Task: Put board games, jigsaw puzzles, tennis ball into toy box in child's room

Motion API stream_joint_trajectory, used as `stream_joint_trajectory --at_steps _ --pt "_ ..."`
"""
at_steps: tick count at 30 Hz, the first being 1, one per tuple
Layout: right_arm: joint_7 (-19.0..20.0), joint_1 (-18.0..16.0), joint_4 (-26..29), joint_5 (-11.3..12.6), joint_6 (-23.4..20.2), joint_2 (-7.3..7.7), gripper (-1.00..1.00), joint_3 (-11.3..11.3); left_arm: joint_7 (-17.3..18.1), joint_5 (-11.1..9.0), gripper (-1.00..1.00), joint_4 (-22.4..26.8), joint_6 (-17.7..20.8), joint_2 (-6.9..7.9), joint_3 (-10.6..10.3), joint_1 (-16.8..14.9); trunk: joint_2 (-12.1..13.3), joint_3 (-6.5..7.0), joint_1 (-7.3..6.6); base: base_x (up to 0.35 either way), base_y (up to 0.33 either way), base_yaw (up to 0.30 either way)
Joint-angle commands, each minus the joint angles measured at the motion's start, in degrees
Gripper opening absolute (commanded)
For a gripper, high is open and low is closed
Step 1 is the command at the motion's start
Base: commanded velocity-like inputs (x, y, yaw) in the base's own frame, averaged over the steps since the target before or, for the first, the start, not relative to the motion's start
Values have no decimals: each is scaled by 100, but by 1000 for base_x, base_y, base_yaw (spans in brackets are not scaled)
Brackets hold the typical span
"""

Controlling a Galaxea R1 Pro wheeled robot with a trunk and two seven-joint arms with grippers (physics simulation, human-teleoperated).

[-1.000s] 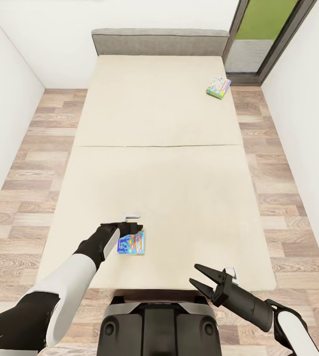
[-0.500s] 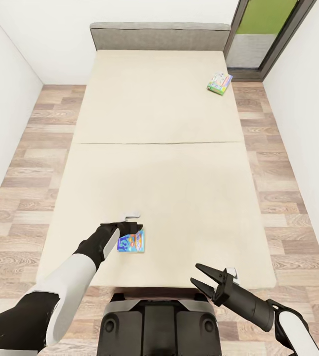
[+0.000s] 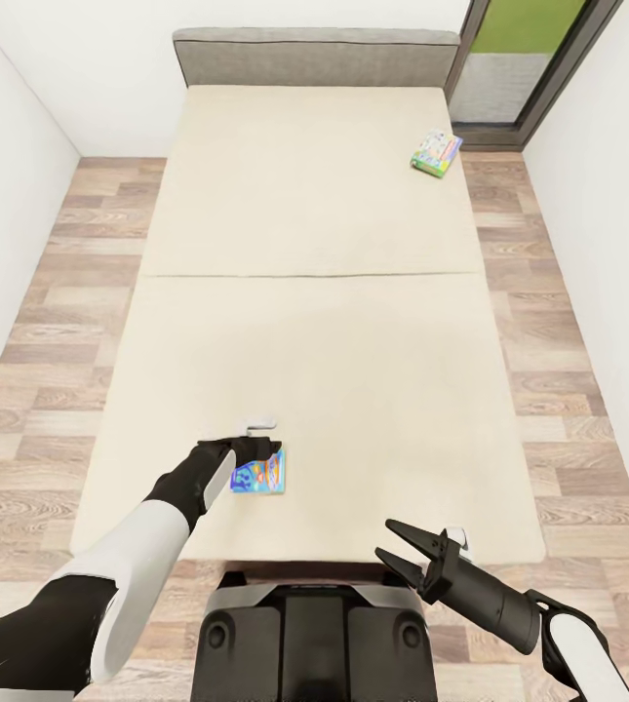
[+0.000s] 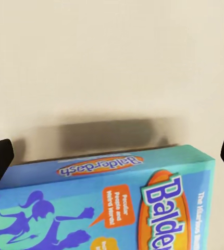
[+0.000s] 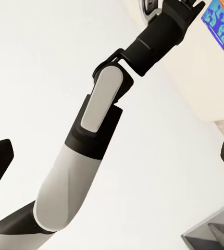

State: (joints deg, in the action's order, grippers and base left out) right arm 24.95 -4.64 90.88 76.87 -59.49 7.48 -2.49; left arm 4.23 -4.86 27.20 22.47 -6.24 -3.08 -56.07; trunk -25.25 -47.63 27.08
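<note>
The left gripper hangs with jaws spread wide at the blue board game on the bed, apparently straddling its long axis without gripping, while the right gripper hangs open and empty, farther off.

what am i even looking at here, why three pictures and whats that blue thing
A two-armed robot in a simulated bedroom. The big picture comes from a camera on its head, looking down at a bed. The other two come from cameras on its wrists. The blue thing is a board game box lying on the mattress; the left end effector is at it, fingers spread wide on either side, not gripping. A second game box lies near the headboard. The right end effector hangs open, holding nothing.
</note>
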Motion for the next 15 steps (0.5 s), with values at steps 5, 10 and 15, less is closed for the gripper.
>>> stream_joint_trajectory --at_steps 5,10,15 --pt "47 -2 0 -50 -18 -1 100 -6 -10 -50 100 127 32 29 -15 0 -8 -47 3 0 0 0" --pt "35 -1 0 -56 -14 -2 100 -6 -10 -51 100 236 39 104 2 -7 -8 -89 3 0 0 0" --pt "29 -1 0 -58 -11 -7 100 -6 -7 -56 100 285 23 134 7 -9 -8 -130 3 0 0 0"
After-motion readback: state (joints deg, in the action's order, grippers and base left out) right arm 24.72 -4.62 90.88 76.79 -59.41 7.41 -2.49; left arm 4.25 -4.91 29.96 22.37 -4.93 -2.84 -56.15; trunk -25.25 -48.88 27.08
